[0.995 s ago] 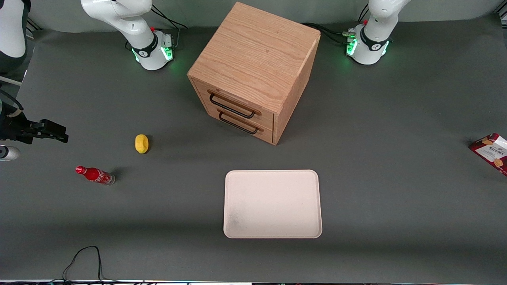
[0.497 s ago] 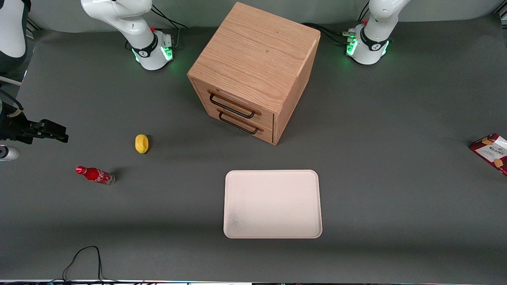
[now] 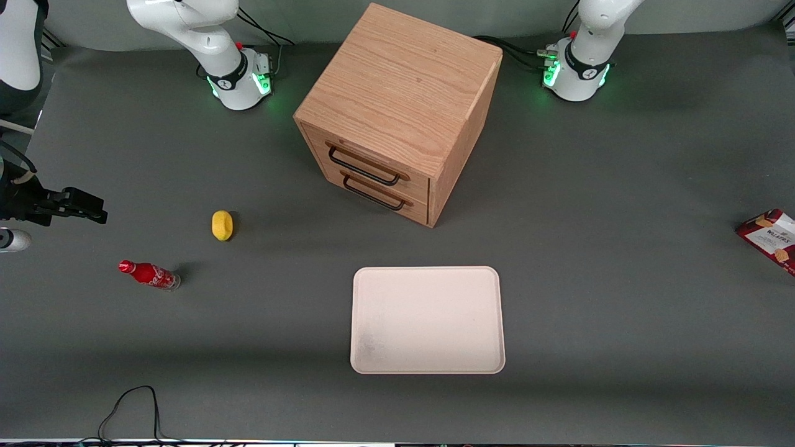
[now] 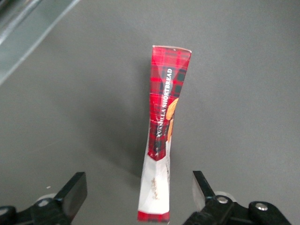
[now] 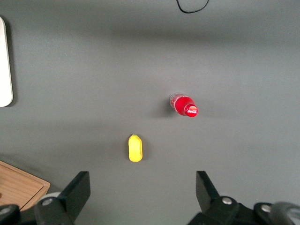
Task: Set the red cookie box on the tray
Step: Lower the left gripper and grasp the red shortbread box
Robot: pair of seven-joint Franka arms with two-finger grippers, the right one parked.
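The red cookie box [image 3: 770, 239] lies at the working arm's end of the table, cut by the edge of the front view. In the left wrist view the red cookie box [image 4: 164, 108] shows its narrow tartan side with a white end panel. The left arm's gripper [image 4: 138, 182] hovers over that white end, open, one finger [image 4: 75, 192] on each side of the box and neither touching it. This gripper does not show in the front view. The cream-white tray [image 3: 427, 270] lies flat near the front camera, in front of the drawers, with nothing on it.
A wooden two-drawer cabinet [image 3: 397, 118] stands mid-table, farther from the camera than the tray. A yellow lemon-like object [image 3: 222, 225] and a small red soda bottle [image 3: 149, 274] lie toward the parked arm's end. A black cable [image 3: 130, 403] loops at the table's near edge.
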